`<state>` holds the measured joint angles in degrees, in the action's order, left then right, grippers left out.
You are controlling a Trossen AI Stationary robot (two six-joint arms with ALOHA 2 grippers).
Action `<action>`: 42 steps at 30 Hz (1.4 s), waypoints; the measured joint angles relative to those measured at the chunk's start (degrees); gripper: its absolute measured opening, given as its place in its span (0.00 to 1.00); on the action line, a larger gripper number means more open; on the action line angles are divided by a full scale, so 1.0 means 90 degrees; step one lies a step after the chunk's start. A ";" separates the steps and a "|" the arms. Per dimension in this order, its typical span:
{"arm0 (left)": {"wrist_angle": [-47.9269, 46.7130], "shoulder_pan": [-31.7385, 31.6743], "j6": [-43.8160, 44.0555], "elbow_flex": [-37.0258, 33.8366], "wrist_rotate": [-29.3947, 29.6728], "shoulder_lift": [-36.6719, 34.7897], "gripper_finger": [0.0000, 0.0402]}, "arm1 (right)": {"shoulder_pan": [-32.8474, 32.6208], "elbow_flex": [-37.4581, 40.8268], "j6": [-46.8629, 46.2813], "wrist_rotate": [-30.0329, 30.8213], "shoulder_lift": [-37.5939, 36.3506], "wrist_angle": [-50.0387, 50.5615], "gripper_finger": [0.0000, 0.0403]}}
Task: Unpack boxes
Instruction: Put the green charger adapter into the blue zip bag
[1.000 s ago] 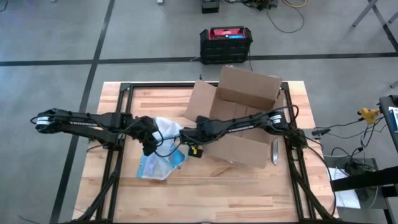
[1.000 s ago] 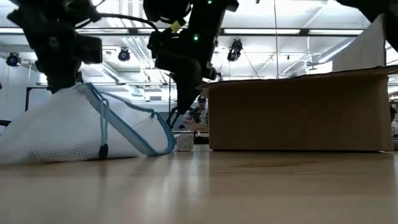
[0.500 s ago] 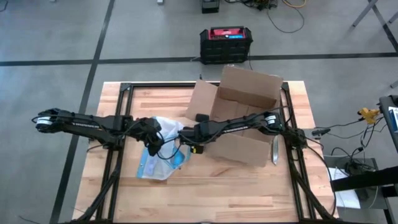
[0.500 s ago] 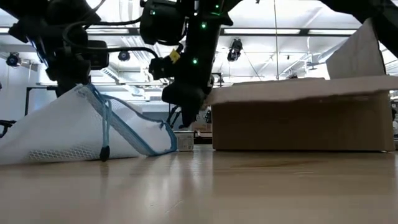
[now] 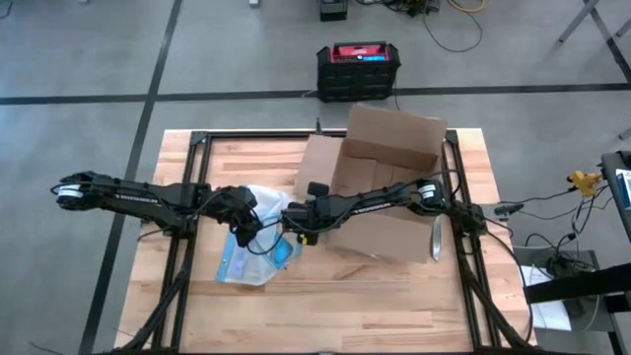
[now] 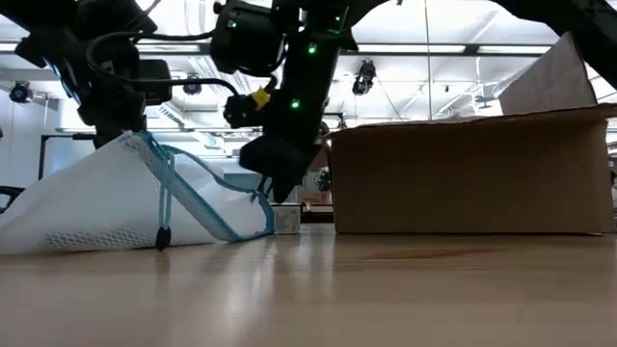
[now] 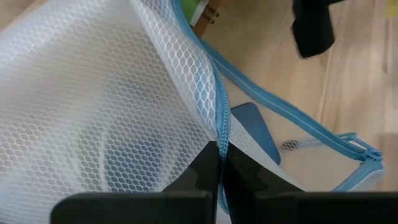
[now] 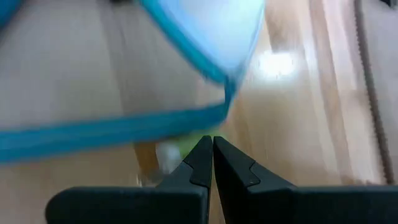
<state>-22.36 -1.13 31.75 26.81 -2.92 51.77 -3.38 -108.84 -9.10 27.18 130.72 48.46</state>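
Observation:
The brown cardboard box point(image 5: 389, 197) stands on its base on the table's right half, flaps open; in the low view the box point(image 6: 463, 173) fills the right side. A white mesh bag point(image 5: 251, 258) with a blue zipper edge lies left of it, its lower part on the table. My left gripper point(image 5: 240, 225) is shut on the bag's top. My right gripper point(image 5: 293, 225) is shut and hangs low at the bag's right end point(image 6: 255, 198), between bag and box. A small white and green item point(image 6: 286, 220) sits on the table there. My left gripper point(image 7: 219, 149) pinches the bag's blue zipper edge point(image 7: 219, 124) between its two fingers, coming from above. That edge is raised into a peak point(image 6: 130, 140); the mesh slopes down from it to the table on both sides. My right gripper point(image 8: 212, 144) is close to the bag's zipper end, but I cannot tell whether it touches it.
A black crate with a red top point(image 5: 358, 67) sits on the floor beyond the table's far edge. Bare wood point(image 5: 325, 306) runs along the table's near side. People and ceiling lights show in the room behind the table.
My right gripper has moved down beside the bag's right end. The box has shifted slightly to the right. My left gripper has kept its hold on the bag.

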 joint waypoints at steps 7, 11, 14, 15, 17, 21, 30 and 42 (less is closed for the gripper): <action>0.0012 0.0000 -0.0141 0.0000 0.0000 0.0000 0.00 | -0.0019 0.0000 -0.0349 -0.0220 0.0062 0.0395 0.00; 0.0011 0.0000 -0.0141 0.0000 0.0000 0.0039 0.00 | -0.0163 -0.0009 -0.0531 -0.0613 -0.0024 0.0665 0.00; 0.0012 0.0002 -0.0141 0.0000 -0.0004 0.0065 0.00 | -0.0313 -0.0248 -0.0972 -0.1364 -0.0126 0.1234 0.00; 0.0011 0.0009 -0.0141 0.0000 -0.0006 0.0069 0.00 | -0.0365 -0.0366 -0.1056 -0.1677 -0.0180 0.1422 0.00; -0.0003 0.0010 -0.0147 0.0000 -0.0010 0.0073 0.00 | -0.0501 -0.0577 -0.1117 -0.2141 -0.0293 0.1607 0.00; 0.0004 0.0010 -0.0297 0.0000 -0.0021 0.0073 0.00 | -0.0748 -0.0814 -0.1123 -0.2234 -0.0601 0.1635 0.00; 0.0002 0.0029 -0.0452 0.0002 -0.0275 0.0070 0.00 | -0.0734 -0.0728 0.1823 -0.2599 -0.0582 0.2103 0.11; 0.0075 0.0039 -0.0225 0.0002 -0.0289 0.0070 0.00 | -0.0410 -0.0378 0.3956 -0.3066 -0.0327 0.1842 0.60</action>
<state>-21.68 -0.78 29.73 26.83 -5.52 52.40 -7.06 -112.24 26.51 -0.42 127.77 65.04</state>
